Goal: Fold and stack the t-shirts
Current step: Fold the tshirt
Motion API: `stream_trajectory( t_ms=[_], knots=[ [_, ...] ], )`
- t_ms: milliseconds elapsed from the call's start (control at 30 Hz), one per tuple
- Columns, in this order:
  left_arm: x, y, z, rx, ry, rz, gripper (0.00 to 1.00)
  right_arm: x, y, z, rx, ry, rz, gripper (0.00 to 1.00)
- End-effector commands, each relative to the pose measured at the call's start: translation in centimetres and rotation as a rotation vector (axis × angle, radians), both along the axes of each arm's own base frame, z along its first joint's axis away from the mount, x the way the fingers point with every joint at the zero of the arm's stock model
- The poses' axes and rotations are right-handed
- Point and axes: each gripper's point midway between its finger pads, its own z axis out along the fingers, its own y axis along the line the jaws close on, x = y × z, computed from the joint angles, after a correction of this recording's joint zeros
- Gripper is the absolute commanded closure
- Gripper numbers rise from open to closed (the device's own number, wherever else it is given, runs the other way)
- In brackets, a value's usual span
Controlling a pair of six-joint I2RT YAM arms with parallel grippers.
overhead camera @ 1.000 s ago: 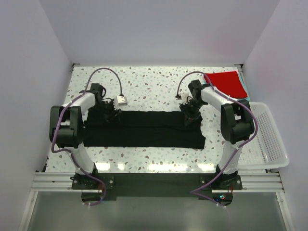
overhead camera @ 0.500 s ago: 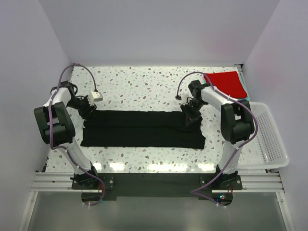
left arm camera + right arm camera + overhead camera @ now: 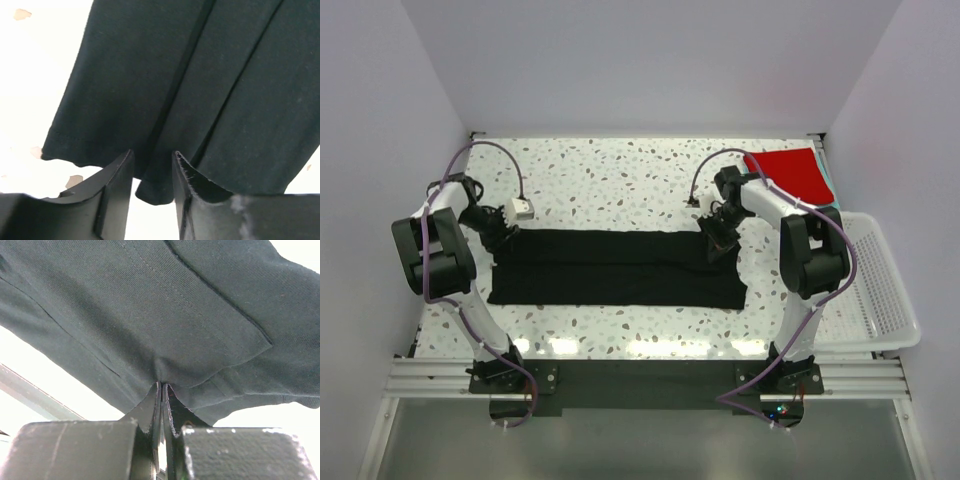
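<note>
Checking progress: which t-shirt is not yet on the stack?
The black t-shirt, lying as a long band by itself; the red t-shirt sits folded atop the teal t-shirt at the far right.

Speckled table (image 3: 640, 165) (brightly lit), pale walls (image 3: 650, 60)

Two robot arms share one build: glossy white tube links joined by chunky black joint housings, seen on both the left arm (image 3: 480, 318) and the right arm (image 3: 770, 203). A thin purple-grey cable (image 3: 490, 148) loops along each. Each arm rises from a black base plate (image 3: 505, 378) at the worktop's near edge. A small white box (image 3: 521, 209) sits on the left wrist. The left pincer (image 3: 152, 159) has matte black wedge-shaped fingers with pale scuffs. The right pincer (image 3: 161, 387) has thin, tapered black fingers.
</note>
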Motion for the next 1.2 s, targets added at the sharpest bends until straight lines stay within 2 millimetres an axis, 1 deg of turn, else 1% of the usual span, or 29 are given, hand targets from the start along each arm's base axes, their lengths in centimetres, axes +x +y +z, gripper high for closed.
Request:
stream_trajectory(
  t_ms=[0,67,167,267,300,367,400,500,533,600,633,700,733,767,800,833,867,900,933,967,1000,1067,1100,1167],
  knots=[
    [-0.3,0.7,0.6,0.004,0.009,-0.024,0.60,0.8,0.2,1.5,0.028,-0.038,0.009,1.00],
    [-0.5,0.7,0.8,0.001,0.017,-0.028,0.62,0.7,0.2,1.6,0.027,-0.038,0.008,1.00],
    [-0.9,0.6,1.0,-0.008,0.029,-0.034,0.69,0.8,0.1,1.6,0.028,-0.042,0.006,1.00],
    [-0.9,0.5,1.3,-0.010,0.025,-0.043,0.79,1.0,0.1,1.9,0.030,-0.052,0.003,1.00],
    [-0.9,0.5,1.4,-0.014,0.021,-0.042,0.86,1.1,0.1,2.1,0.032,-0.059,0.002,1.00],
    [-0.8,0.4,1.9,-0.024,0.012,-0.042,0.94,1.3,0.1,2.4,0.031,-0.073,-0.001,1.00],
    [-0.6,0.1,2.2,-0.034,0.004,-0.044,1.00,1.6,0.1,2.8,0.032,-0.093,-0.004,1.00],
    [0.3,0.0,3.2,-0.049,-0.030,-0.028,1.00,3.0,-0.3,3.7,0.039,-0.141,-0.031,1.00],
    [0.7,0.1,3.6,-0.048,-0.046,-0.025,1.00,3.8,-0.5,4.4,0.045,-0.167,-0.045,1.00],
    [1.4,0.1,4.3,-0.054,-0.073,-0.012,1.00,4.7,-0.7,5.2,0.051,-0.198,-0.058,1.00],
    [1.9,0.2,4.7,-0.053,-0.090,-0.011,1.00,5.6,-1.0,6.0,0.055,-0.225,-0.072,1.00],
    [2.7,-0.1,5.5,-0.068,-0.119,0.001,1.00,6.2,-1.0,6.6,0.064,-0.239,-0.077,1.00],
    [3.3,0.1,6.1,-0.068,-0.144,0.005,1.00,6.9,-1.2,7.4,0.069,-0.261,-0.084,1.00],
    [3.7,-0.2,6.6,-0.084,-0.159,0.015,1.00,7.2,-1.2,7.6,0.071,-0.265,-0.087,1.00],
    [4.4,-0.1,7.2,-0.086,-0.182,0.021,1.00,7.4,-1.2,7.8,0.072,-0.270,-0.089,1.00],
    [5.1,0.1,7.6,-0.084,-0.210,0.031,1.00,8.1,-1.2,8.5,0.078,-0.292,-0.091,1.00],
    [5.5,0.0,8.1,-0.094,-0.221,0.048,1.00,8.5,-1.3,8.7,0.078,-0.301,-0.093,1.00],
    [6.3,0.1,8.7,-0.094,-0.248,0.055,1.00,9.3,-1.3,9.5,0.083,-0.328,-0.099,1.00],
    [7.2,0.3,9.4,-0.086,-0.291,0.064,1.00,9.9,-1.3,9.9,0.083,-0.345,-0.104,1.00],
    [7.7,0.4,9.8,-0.094,-0.309,0.085,1.00,10.5,-1.4,10.2,0.083,-0.359,-0.110,1.00],
    [8.8,0.7,10.3,-0.087,-0.359,0.095,1.00,11.5,-1.5,11.1,0.084,-0.396,-0.119,1.00],
    [9.8,0.7,11.4,-0.103,-0.402,0.135,1.00,12.9,-1.5,12.1,0.091,-0.444,-0.140,1.00],
    [10.7,0.9,11.9,-0.100,-0.442,0.138,1.00,13.8,-1.4,12.8,0.093,-0.476,-0.144,1.00],
    [11.6,0.8,12.6,-0.116,-0.471,0.171,1.00,15.0,-1.5,13.3,0.088,-0.511,-0.152,1.00]
  ],
)
